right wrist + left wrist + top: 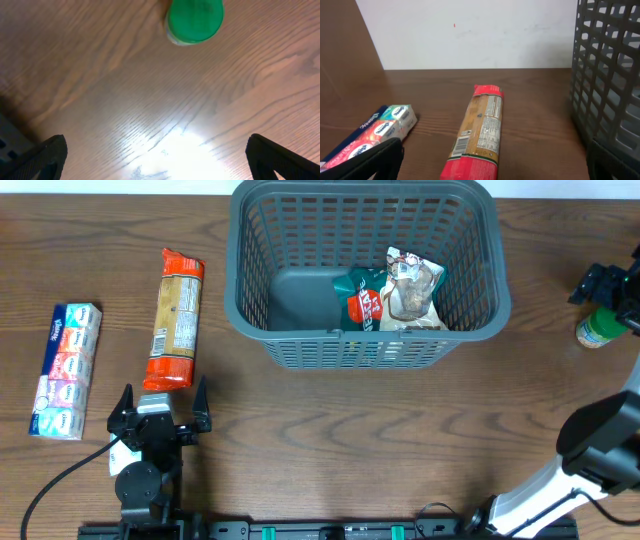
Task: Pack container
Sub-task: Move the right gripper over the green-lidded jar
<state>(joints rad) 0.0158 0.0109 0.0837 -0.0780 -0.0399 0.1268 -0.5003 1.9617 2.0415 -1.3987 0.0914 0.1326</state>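
Observation:
The container [238, 300], a dark grey slotted basket, stands at the back centre of the table. Inside it lie a green and red packet [362, 298] and a clear snack bag [412, 290]. A long orange and red packet [175, 318] lies on the table left of it. My left gripper [160, 408] is open just in front of that packet's near end, holding nothing. In the left wrist view the packet [480, 130] runs away from between the open fingers [375, 160], with the container wall [607, 70] at the right. My right gripper [603, 288] is open above the table by a green-capped bottle [598, 328].
A blue pack of tissues [66, 356] lies at the far left, also seen in the left wrist view [380, 127]. The bottle's green cap [194, 20] sits ahead of the right gripper [160, 160], beyond its fingertips. A white wall rises behind the table.

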